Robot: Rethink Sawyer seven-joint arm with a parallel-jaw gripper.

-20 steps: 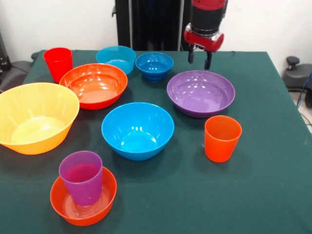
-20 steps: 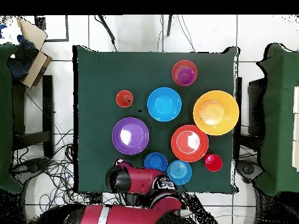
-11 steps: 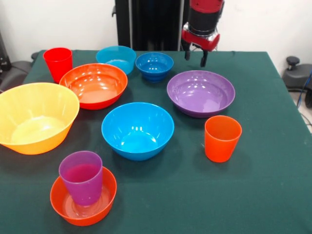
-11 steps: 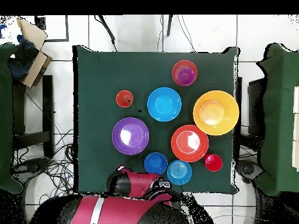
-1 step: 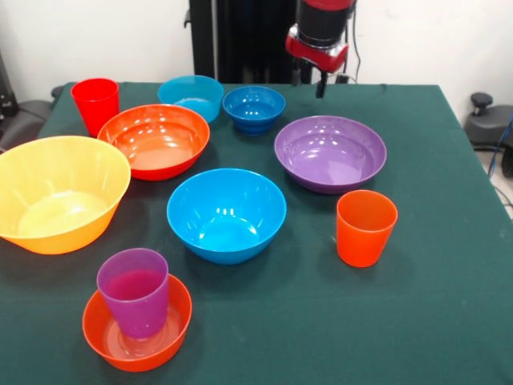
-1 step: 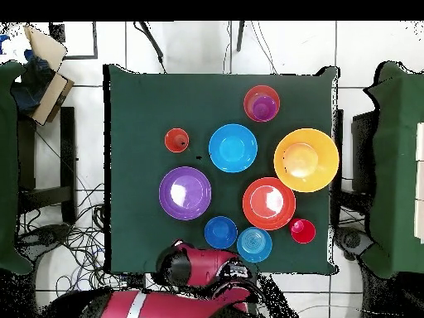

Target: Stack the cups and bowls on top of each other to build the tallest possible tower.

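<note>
A green-clothed table point(image 5: 449, 241) holds ten glossy plastic cups and bowls; the only stacking so far is the purple cup point(image 5: 134, 292), standing upright inside the small orange bowl point(image 5: 171, 328) at the near left of the front view. Behind that pair sits the large yellow-orange bowl point(image 5: 58, 192) at the left edge; beside it, toward the middle, is the medium blue bowl point(image 5: 227, 213); right of that the orange cup point(image 5: 366, 228) stands alone. Farther back the large orange-red bowl point(image 5: 157, 139) lies just beside the red cup point(image 5: 95, 104); the small teal bowl point(image 5: 192, 95) and the small dark blue bowl point(image 5: 254, 107) sit side by side near the far edge; the wide purple bowl point(image 5: 330, 151) rests to the right of them. The red and black gripper point(image 5: 308, 82) hangs above the far edge of the table, between the dark blue bowl and the purple bowl, its two dark fingers spread apart and holding nothing.
</note>
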